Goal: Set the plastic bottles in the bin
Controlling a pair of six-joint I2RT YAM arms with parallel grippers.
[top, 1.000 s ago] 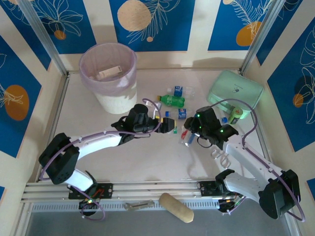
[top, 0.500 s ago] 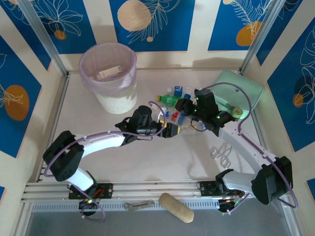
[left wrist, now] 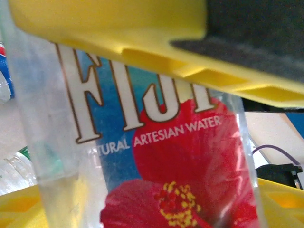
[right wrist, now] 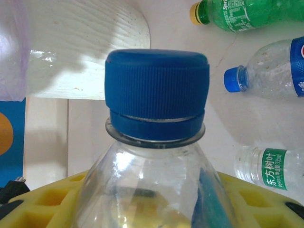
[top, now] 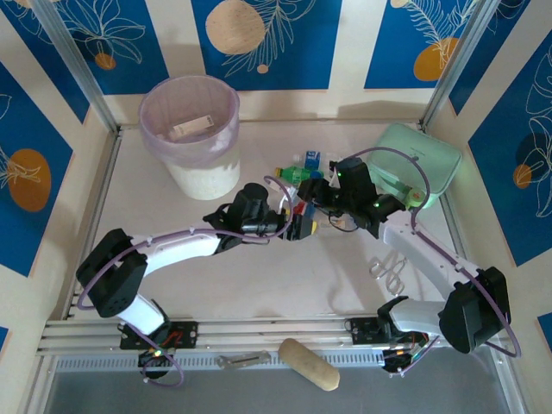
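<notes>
The left gripper (top: pixel 301 227) is closing on a clear plastic bottle with a blue label and a big red flower (left wrist: pixel 161 142) — one yellow finger (left wrist: pixel 109 28) is above it and one below. The right gripper (top: pixel 312 192) holds the same bottle, which has a dark blue cap (right wrist: pixel 156 90), its neck poking up past a yellow finger. The bottle is above the middle of the white table (top: pixel 259 276).

Near it more bottles lie on their sides: a green bottle with a yellow cap (right wrist: pixel 237 12), a clear bottle with a light blue cap (right wrist: pixel 266 71) and a clear bottle with a green label (right wrist: pixel 268 173).

The round cream-white bin with a pink bag (top: pixel 205 177) stands at the far left — near the left gripper, not touching it. A mint-green pouch (top: pixel 414 159) sits at the far right.
</notes>
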